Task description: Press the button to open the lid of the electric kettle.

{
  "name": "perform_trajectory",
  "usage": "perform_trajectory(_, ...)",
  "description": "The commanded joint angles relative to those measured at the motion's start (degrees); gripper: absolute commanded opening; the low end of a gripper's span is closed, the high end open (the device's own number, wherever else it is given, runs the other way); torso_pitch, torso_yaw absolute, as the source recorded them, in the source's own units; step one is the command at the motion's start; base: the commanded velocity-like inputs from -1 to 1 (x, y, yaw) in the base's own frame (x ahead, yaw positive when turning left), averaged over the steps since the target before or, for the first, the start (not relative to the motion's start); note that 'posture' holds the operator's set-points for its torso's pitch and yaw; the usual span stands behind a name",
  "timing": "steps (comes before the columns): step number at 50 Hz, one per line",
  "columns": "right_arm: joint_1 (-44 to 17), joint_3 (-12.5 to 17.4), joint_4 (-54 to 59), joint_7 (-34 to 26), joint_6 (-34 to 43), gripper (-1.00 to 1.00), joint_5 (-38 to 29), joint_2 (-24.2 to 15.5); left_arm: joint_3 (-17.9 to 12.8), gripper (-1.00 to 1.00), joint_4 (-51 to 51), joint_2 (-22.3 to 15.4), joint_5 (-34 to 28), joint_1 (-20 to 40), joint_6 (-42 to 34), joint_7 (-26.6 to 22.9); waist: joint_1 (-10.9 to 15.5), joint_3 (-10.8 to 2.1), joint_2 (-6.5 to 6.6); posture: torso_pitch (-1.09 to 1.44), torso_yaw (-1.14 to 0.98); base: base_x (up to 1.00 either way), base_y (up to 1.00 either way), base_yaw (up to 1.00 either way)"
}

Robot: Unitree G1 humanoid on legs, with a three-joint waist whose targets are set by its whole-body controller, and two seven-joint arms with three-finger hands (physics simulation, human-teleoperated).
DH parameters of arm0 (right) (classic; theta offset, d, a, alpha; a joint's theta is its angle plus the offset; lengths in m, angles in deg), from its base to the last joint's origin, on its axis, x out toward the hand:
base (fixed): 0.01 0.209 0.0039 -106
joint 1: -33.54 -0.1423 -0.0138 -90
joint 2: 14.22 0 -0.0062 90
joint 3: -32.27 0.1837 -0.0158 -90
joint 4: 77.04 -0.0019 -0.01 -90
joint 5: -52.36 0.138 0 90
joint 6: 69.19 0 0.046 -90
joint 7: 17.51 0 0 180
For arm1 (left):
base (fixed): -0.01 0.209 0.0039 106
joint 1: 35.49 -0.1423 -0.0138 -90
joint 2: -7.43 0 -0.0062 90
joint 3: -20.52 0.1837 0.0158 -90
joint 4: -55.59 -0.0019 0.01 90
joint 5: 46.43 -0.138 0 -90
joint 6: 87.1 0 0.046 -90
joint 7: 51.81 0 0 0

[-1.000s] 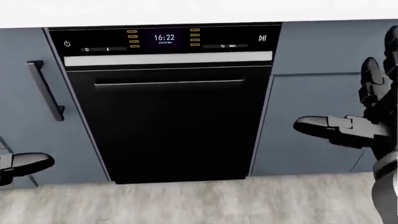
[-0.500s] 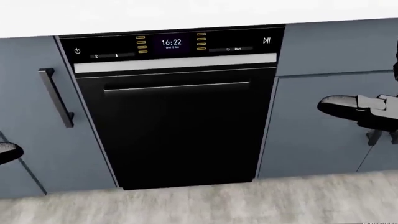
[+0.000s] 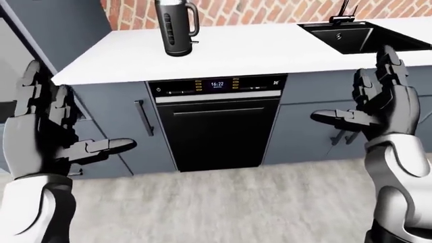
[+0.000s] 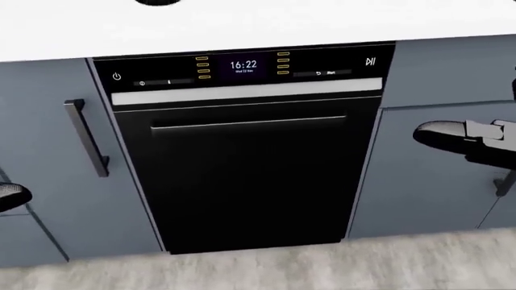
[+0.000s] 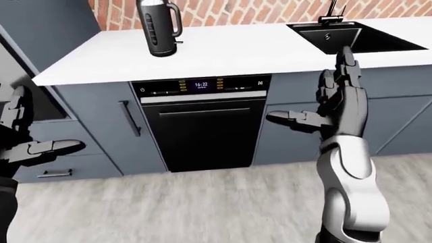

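Up on the bench (image 3: 270, 50) the kettle (image 3: 177, 28) is left untouched; left robot hand (image 3: 50, 129) and right robot hand (image 3: 378, 104) are held spread, well short, for the approach

A red brick wall (image 3: 270, 10) is running behind a white countertop (image 3: 270, 50), which is holding a sunken black sink (image 3: 351, 35). Blue-grey cabinets (image 3: 111, 111) are flanking a black built-in dishwasher (image 3: 219, 126) showing 16:22, all standing on pale grey wood-grain floor (image 3: 223, 207).
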Motion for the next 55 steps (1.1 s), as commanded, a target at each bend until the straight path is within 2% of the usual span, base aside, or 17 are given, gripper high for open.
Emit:
perform_trajectory(1, -1.3, -0.1, -1.4, -0.2, -1.1, 1.0, 0.5, -0.4, -0.9, 1.0, 1.0, -0.9, 0.1, 0.9, 1.2, 0.3, 0.1, -0.3, 0.04, 0.0, 0.0, 0.18, 0.27, 0.0)
perform_trajectory(4, -1.4, -0.1, -1.6, -0.1, -1.0, 1.0, 0.6, -0.5, -0.9, 1.0, 1.2, -1.0, 0.2, 0.9, 1.0, 0.3, 0.2, -2.1, 6.29, 0.0, 0.0, 0.19, 0.27, 0.0)
perform_trajectory(5, -1.4, -0.1, -1.8, -0.1, -0.8, 1.0, 0.8, -0.6, -1.1, 1.0, 1.3, -1.1, 0.4, 1.0, 0.8, 0.4, 0.5, -1.36, 3.7, 0.0, 0.0, 0.19, 0.27, 0.0)
perform_trajectory(6, -1.4, 0.0, -1.8, -0.1, -0.8, 1.0, 0.8, -0.6, -1.1, 1.0, 1.3, -1.1, 0.4, 1.1, 0.8, 0.4, 0.5, -0.91, 4.32, 0.0, 0.0, 0.19, 0.27, 0.0)
perform_trajectory(13, -1.3, 0.0, -1.8, -0.1, -0.9, 1.0, 0.9, -0.6, -0.9, 1.0, 1.5, -1.1, 0.3, 0.9, 0.8, 0.4, 1.4, -0.26, 0.05, 0.0, 0.0, 0.19, 0.26, 0.0)
perform_trajectory(17, -1.3, 0.1, -2.0, -0.1, -0.8, 1.0, 1.0, -0.7, -0.9, 1.0, 1.7, -1.1, 0.5, 1.1, 0.5, 0.5, 1.5, -1.39, -4.96, 0.0, 0.0, 0.21, 0.24, 0.0)
perform_trajectory(18, -1.3, 0.1, -2.0, -0.1, -0.8, 1.0, 1.0, -0.8, -0.9, 1.0, 1.8, -1.1, 0.5, 1.0, 0.5, 0.6, 0.7, -0.83, -2.41, 0.0, 0.0, 0.2, 0.23, 0.0)
perform_trajectory(20, -1.2, 0.0, -1.9, -0.1, -0.9, 1.0, 0.9, -0.7, -1.0, 1.0, 1.7, -1.1, 0.5, 0.9, 0.7, 0.5, 0.8, -1.06, -3.55, 0.0, 0.0, 0.21, 0.21, 0.0)
perform_trajectory(25, -1.3, 0.2, -2.1, 0.0, -0.7, 1.0, 1.1, -0.8, -1.0, 1.0, 1.9, -1.2, 0.6, 1.0, 0.4, 0.5, 0.4, -0.49, -1.06, 0.0, 0.0, 0.21, 0.21, 0.0)
perform_trajectory(30, -1.3, 0.1, -2.1, 0.0, -0.7, 1.0, 1.1, -0.8, -1.2, 1.0, 2.0, -1.2, 0.8, 0.8, 0.5, 0.4, -0.1, -2.39, 5.05, 0.0, 0.0, 0.21, 0.21, 0.0)
perform_trajectory(32, -1.3, 0.0, -2.1, -0.1, -0.8, 1.0, 1.1, -0.7, -1.1, 1.0, 1.8, -1.0, 0.6, 0.6, 0.9, 0.3, 0.6, -0.4, 4.27, 0.0, 0.0, 0.21, 0.21, 0.0)
perform_trajectory(40, -1.3, 0.0, -2.4, 0.1, -0.6, 1.0, 1.2, -0.7, -0.8, 1.0, 1.6, -1.0, 0.4, 0.9, 0.8, 0.4, 1.5, -0.48, -0.22, 0.0, 0.0, 0.21, 0.21, 0.0)
perform_trajectory(43, -1.4, 0.1, -2.4, 0.1, -0.5, 1.0, 1.3, -0.8, -0.8, 1.0, 1.8, -1.1, 0.4, 0.9, 0.7, 0.4, 1.8, -1.11, -3.43, 0.0, 0.0, 0.21, 0.21, 0.0)
perform_trajectory(45, -1.3, -0.1, -2.3, 0.0, -0.7, 1.0, 1.1, -0.7, -0.9, 1.0, 1.8, -1.1, 0.5, 0.9, 0.6, 0.4, 1.1, -0.98, -2.15, 0.0, 0.0, 0.21, 0.2, 0.0)
perform_trajectory(50, -1.4, 0.2, -2.3, 0.1, -0.5, 1.0, 1.4, -0.9, -0.9, 1.0, 1.9, -1.0, 0.5, 0.9, 0.5, 0.4, 0.7, -1.1, -2.11, 0.0, 0.0, 0.21, 0.19, 0.0)
perform_trajectory(53, -1.4, 0.3, -2.2, 0.0, -0.6, 1.0, 1.4, -0.9, -0.7, 1.0, 1.8, -1.0, 0.3, 0.8, 0.8, 0.2, 0.2, -0.25, 0.44, 0.0, 0.0, 0.22, 0.14, 0.0)
perform_trajectory(55, -1.4, 0.3, -2.2, 0.0, -0.6, 1.0, 1.4, -1.0, -0.9, 1.0, 1.8, -0.9, 0.3, 0.6, 0.9, 0.1, -0.1, -1.14, 3.76, 0.0, 0.0, 0.21, 0.11, 0.0)
